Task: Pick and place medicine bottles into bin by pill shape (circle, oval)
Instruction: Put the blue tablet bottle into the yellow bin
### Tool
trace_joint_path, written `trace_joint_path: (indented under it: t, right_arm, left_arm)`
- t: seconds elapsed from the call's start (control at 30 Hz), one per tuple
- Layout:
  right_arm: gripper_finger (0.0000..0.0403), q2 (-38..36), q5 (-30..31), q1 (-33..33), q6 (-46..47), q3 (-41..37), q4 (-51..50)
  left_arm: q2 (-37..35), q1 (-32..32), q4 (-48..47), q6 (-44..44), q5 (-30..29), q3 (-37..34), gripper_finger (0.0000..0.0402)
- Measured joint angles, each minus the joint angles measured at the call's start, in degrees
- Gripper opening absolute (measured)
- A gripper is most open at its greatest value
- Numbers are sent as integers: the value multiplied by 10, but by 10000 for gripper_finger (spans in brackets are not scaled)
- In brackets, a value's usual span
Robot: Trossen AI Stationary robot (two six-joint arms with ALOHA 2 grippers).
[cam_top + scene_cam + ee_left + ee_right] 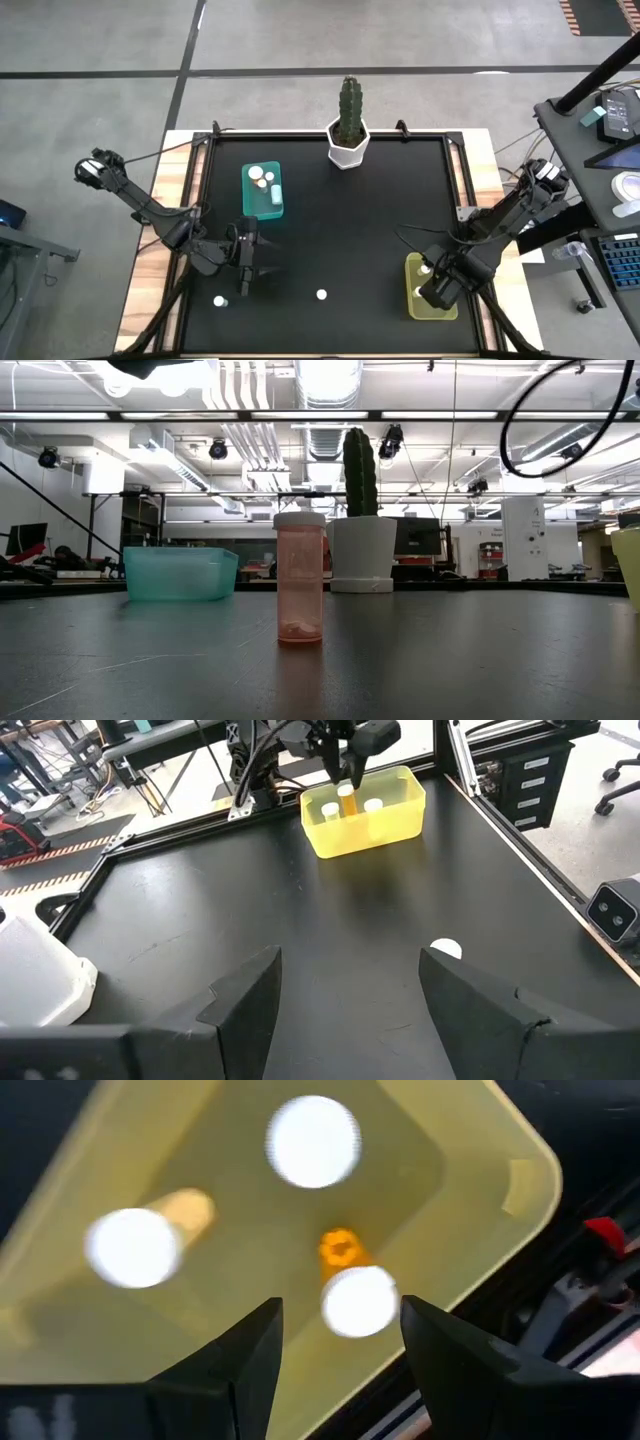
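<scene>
Three white-capped medicine bottles (357,1302) stand inside the yellow bin (430,296) near the bench's right edge. The right gripper (335,1345) hovers directly above them, fingers open, gripping nothing. Across the black bench (340,220), the left gripper (245,280) waits with fingers open (two more bottles (321,295) stand nearby).

No readable text, labels, numbers or signs anywhere
</scene>
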Motion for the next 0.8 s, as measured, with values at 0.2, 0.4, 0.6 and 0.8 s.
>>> trace_joint_path:
  t: [0.2,0.4,0.6,0.8]
  right_arm:
    - [190,-3,100,1,-19,48,2]
    - [183,13,342,24,-120,99,11]
    - [182,36,527,48,-260,112,74]
    - [180,49,618,51,-393,86,185]
  left_arm:
    - [2,0,15,-21,0,0,221]
    - [35,-10,102,-30,1,0,221]
    - [91,-27,193,-47,5,0,221]
    - [150,-50,229,-190,5,15,221]
